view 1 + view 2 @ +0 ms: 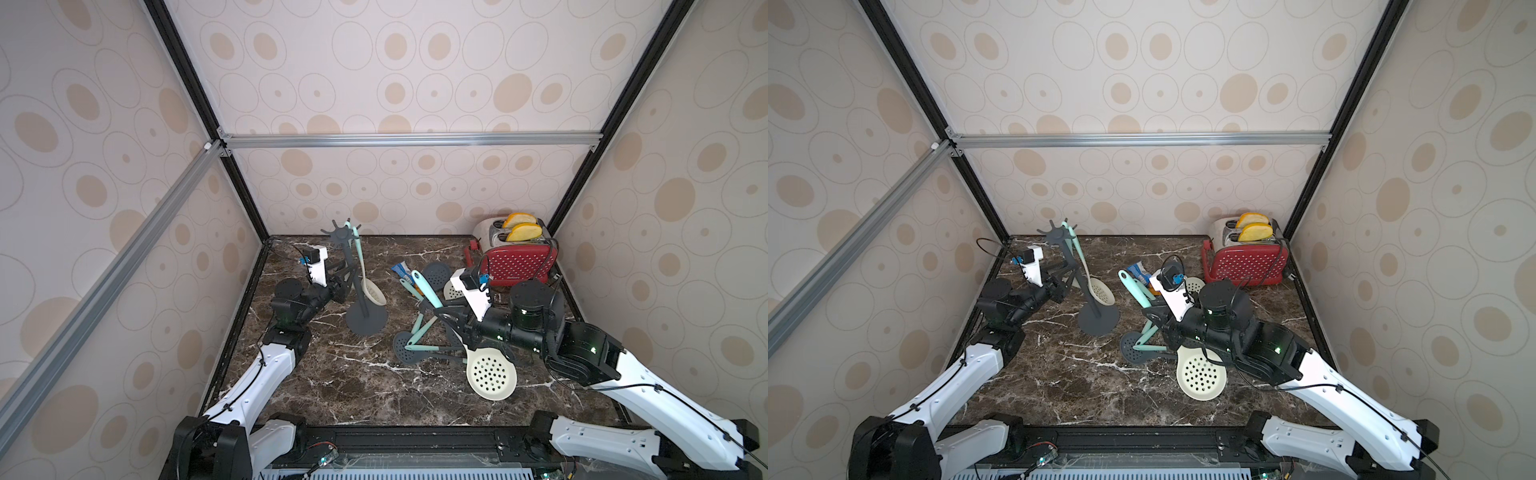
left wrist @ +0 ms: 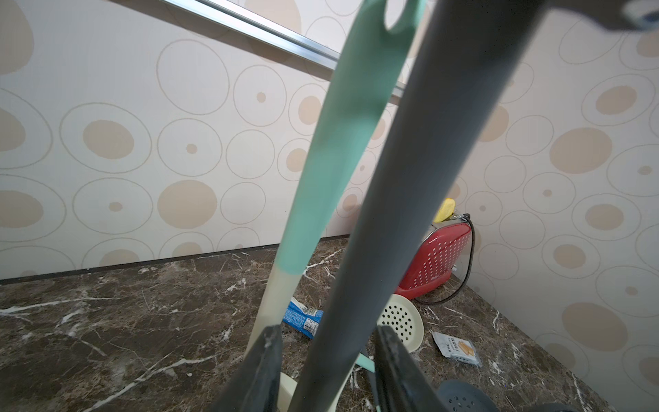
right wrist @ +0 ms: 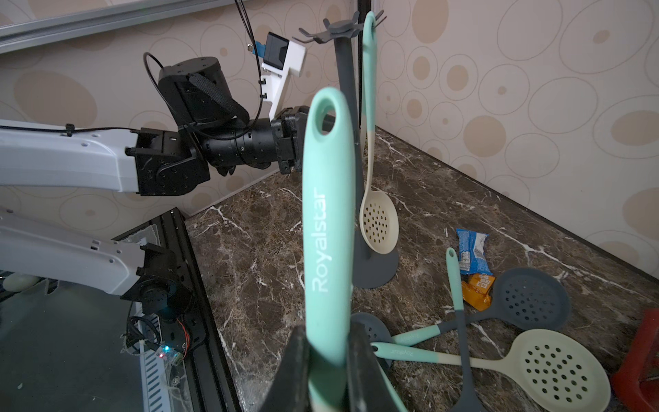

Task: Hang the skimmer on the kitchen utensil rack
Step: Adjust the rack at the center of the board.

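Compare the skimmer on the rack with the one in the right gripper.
Support: the hung skimmer hangs by its handle hole from a hook of the kitchen utensil rack; the held skimmer is clamped in the right gripper.
Head: the hung skimmer's cream perforated head shows, pointing down; the held skimmer's cream perforated head shows too, beyond the gripper.
Shared: mint handle with an end hole.

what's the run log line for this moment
left pincer open around utensil rack pole | right pincer shut on held skimmer | cream skimmer already hung | held skimmer not hung
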You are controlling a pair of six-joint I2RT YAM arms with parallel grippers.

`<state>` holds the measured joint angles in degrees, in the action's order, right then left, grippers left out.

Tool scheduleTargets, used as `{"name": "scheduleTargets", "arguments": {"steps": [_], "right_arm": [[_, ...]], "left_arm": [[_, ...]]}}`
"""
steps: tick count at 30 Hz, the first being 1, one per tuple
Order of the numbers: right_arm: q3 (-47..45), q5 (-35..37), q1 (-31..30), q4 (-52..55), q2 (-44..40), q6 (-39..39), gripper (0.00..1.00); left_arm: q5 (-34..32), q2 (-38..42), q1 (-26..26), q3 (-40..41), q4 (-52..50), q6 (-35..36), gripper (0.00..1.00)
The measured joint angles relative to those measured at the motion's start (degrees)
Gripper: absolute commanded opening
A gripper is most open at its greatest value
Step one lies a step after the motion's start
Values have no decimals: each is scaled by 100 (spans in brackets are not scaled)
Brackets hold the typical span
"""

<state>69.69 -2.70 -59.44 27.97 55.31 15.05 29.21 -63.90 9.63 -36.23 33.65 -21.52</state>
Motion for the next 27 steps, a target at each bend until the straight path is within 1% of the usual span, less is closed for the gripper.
{"name": "scheduleTargets", "arguments": {"steps": [5,7,12,17,20,24,27], "right_arm": [[0,-2,0,2,33,15,0],[0,-2,0,7,55,22,0],[0,-2,0,17,96,52,0],[0,2,0,20,111,63,0],[0,26,0,20,131,81,0],[0,109,44,31,212,151,0],[-15,-20,249,-35,269,260,0]], "left_arm": [[74,-181,0,22,63,-4,38],[127,-273,0,22,105,2,34],[190,-437,0,22,107,81,29],[166,-435,0,17,105,363,21],[162,-437,-22,2,94,422,14],[160,-435,-22,-2,85,442,11],[118,-389,0,-2,22,442,8]]}}
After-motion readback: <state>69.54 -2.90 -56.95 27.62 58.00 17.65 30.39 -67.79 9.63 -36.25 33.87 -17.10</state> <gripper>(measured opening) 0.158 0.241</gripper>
